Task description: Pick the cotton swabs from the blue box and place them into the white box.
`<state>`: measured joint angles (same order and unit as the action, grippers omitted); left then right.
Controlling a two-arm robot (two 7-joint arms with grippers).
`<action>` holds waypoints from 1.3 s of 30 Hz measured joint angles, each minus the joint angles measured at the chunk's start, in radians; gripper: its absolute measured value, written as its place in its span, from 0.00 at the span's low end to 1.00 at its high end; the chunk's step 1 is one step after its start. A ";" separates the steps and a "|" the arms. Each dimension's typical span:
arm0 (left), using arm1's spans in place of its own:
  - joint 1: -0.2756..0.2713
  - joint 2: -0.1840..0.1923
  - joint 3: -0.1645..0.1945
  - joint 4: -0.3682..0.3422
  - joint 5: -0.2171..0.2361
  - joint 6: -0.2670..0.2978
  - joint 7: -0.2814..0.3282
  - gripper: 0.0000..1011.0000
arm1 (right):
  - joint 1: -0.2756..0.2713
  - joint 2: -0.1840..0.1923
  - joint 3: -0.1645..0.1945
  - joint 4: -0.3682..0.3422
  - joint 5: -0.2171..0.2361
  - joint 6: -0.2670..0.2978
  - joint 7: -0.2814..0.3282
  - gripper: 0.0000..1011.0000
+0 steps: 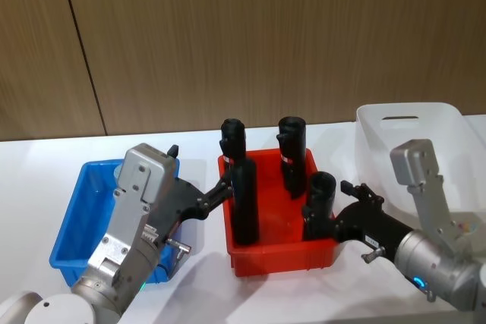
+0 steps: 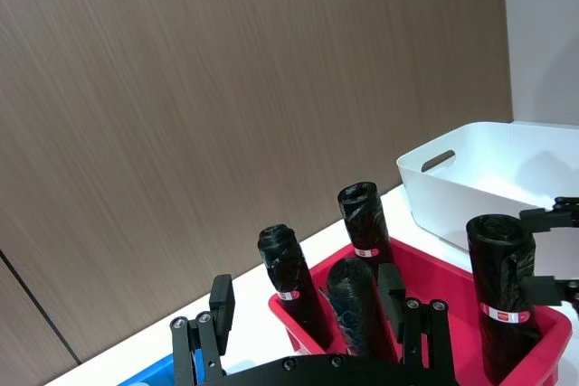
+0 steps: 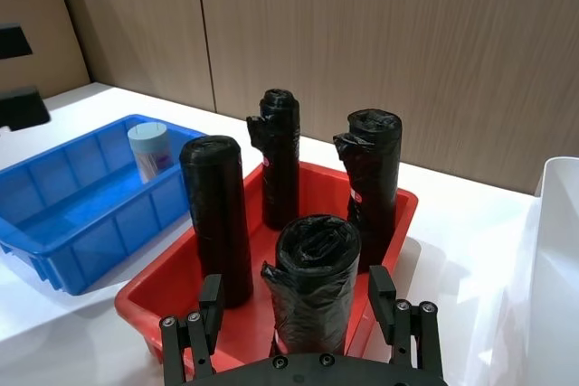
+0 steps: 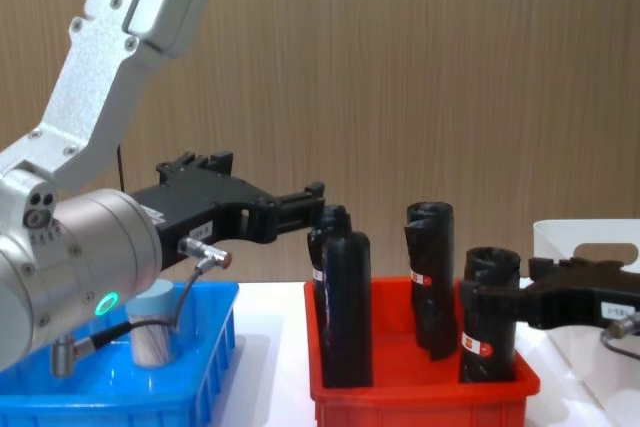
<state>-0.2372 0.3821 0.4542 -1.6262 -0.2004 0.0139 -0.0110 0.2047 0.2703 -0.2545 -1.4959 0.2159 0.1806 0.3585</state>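
Observation:
One cotton swabs jar (image 3: 149, 151), clear with a light-blue lid, stands upright in the blue box (image 3: 54, 214). The chest view shows this cotton swabs jar (image 4: 152, 335) behind my left arm in the blue box (image 4: 120, 392). My left gripper (image 1: 209, 187) hangs open above the blue box's right end, fingers pointing at the red bin and holding nothing. My right gripper (image 1: 328, 206) is open at the red bin's front right corner, level with the nearest black roll (image 3: 312, 282). The white box (image 1: 410, 123) sits at the far right.
A red bin (image 1: 281, 252) stands between the two boxes, holding several tall black rolls (image 1: 243, 187) with red-white labels. A wooden wall runs behind the white table. Bare table lies in front of the bins.

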 joint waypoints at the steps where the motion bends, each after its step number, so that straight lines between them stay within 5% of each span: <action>1: 0.000 0.000 0.000 0.000 0.000 0.000 0.000 0.99 | 0.006 -0.002 -0.001 0.007 -0.001 0.000 0.002 0.99; 17: 0.000 0.000 0.000 0.000 0.000 0.000 0.000 0.99 | 0.083 -0.038 -0.014 0.107 -0.032 0.006 0.029 0.99; 32: 0.000 0.000 0.000 0.000 0.000 0.000 0.000 0.99 | 0.112 -0.052 -0.022 0.133 -0.042 0.012 0.038 0.54; 39: 0.000 0.000 0.000 0.000 0.000 0.000 0.000 0.99 | 0.108 -0.050 -0.023 0.102 -0.036 0.018 0.039 0.48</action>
<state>-0.2372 0.3822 0.4542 -1.6262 -0.2003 0.0139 -0.0109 0.3128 0.2198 -0.2775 -1.3940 0.1801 0.1986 0.3972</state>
